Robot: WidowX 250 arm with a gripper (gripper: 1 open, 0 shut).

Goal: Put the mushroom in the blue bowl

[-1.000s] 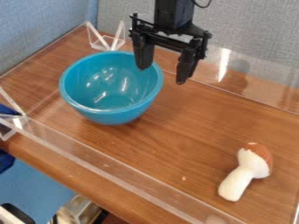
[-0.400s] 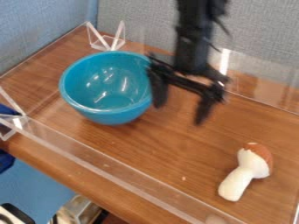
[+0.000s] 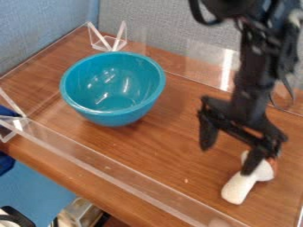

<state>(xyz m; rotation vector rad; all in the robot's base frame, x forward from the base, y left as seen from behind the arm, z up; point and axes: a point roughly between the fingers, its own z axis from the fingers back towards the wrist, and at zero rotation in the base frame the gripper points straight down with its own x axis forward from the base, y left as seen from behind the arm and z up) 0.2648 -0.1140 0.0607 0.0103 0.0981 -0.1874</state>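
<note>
Pincer: the gripper (image 3: 240,142) points straight down with its jaws spread wide and nothing between them; it hangs just above the mushroom.
Mushroom: the mushroom (image 3: 250,177) lies on its side on the wooden table (image 3: 142,142) near the right front corner, with its brown cap partly hidden behind one finger and its cream stem pointing toward the front.
Bowl: the blue bowl (image 3: 112,87) sits empty, well apart to the left.
Risk, missed grip: the stem is rounded, so jaws closing off-centre would likely squeeze it out sideways.
Risk, knock: a finger landing on the cap could roll the toy toward the clear wall (image 3: 142,177).
Risk, carry: a pinch on the thin end may let it drop short of the bowl.
</note>
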